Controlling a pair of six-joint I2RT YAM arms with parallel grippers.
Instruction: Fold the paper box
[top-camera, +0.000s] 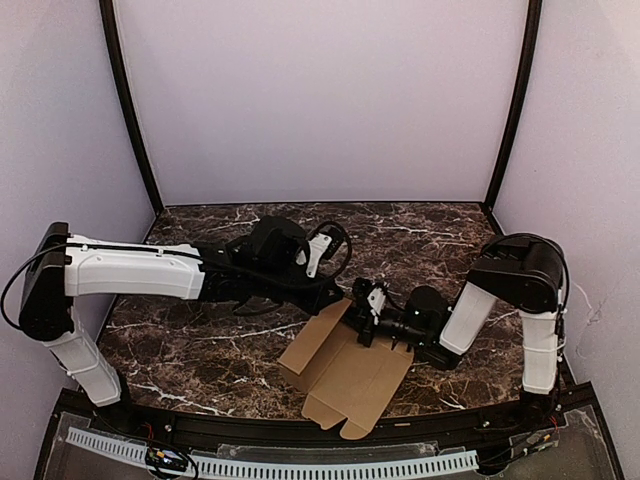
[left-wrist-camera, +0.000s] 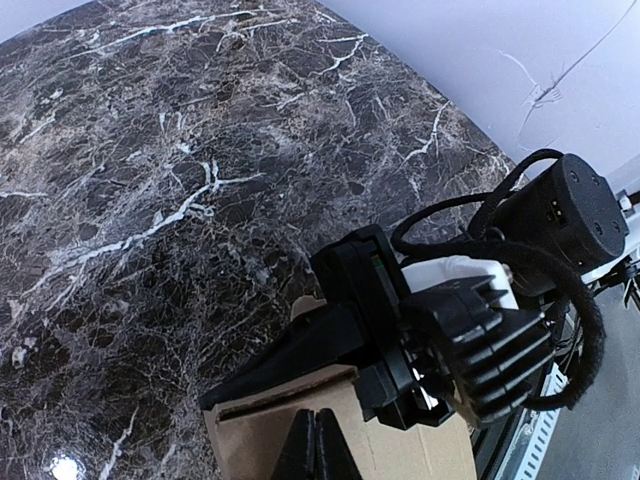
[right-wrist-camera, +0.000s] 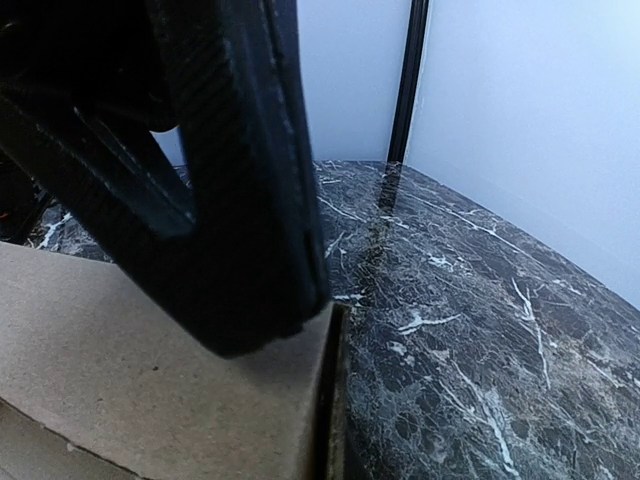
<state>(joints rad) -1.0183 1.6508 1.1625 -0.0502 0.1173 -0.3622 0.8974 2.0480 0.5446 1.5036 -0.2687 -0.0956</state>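
Observation:
The paper box (top-camera: 345, 372) is tan cardboard lying half-open near the table's front edge, with one wall raised on its left. My left gripper (top-camera: 338, 297) hovers at the box's far corner. In the left wrist view its fingertips (left-wrist-camera: 318, 445) are pressed together with nothing between them, just above the cardboard (left-wrist-camera: 400, 450). My right gripper (top-camera: 362, 318) is at the box's far edge. In the right wrist view its fingertips are at the bottom centre, at the edge of a cardboard panel (right-wrist-camera: 140, 380), so the right gripper (right-wrist-camera: 300, 320) is shut on that panel's edge.
The dark marble table (top-camera: 200, 340) stretches round the box, enclosed by pale walls with black corner posts (top-camera: 510, 110). The right gripper's body and cable (left-wrist-camera: 470, 330) sit right beside my left fingers. A white perforated strip (top-camera: 300, 465) runs along the near edge.

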